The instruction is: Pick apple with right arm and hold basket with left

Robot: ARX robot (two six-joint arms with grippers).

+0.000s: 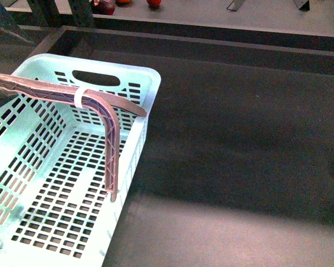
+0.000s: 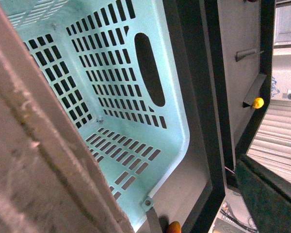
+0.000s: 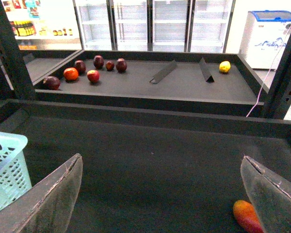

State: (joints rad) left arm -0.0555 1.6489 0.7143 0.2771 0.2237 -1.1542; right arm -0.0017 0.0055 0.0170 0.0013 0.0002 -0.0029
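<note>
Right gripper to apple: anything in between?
Nothing visible. The apple lies on the dark tray floor just beside one finger of the open right gripper, partly hidden by it. The basket sits at the opposite side.

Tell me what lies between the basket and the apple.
Only bare dark tray floor, seen in the right wrist view, runs from the basket to the apple, beneath the open right end effector.

One pale mint-blue slotted plastic basket (image 1: 50, 65). One glossy red-and-orange apple (image 3: 246, 216) just beside the right arm's jaws. Well beyond them: five dark maroon round fruits (image 3: 52, 82), two red-orange fruits (image 3: 71, 74), one yellow fruit (image 3: 225, 67), two grey angled dividers (image 3: 163, 72).
</note>
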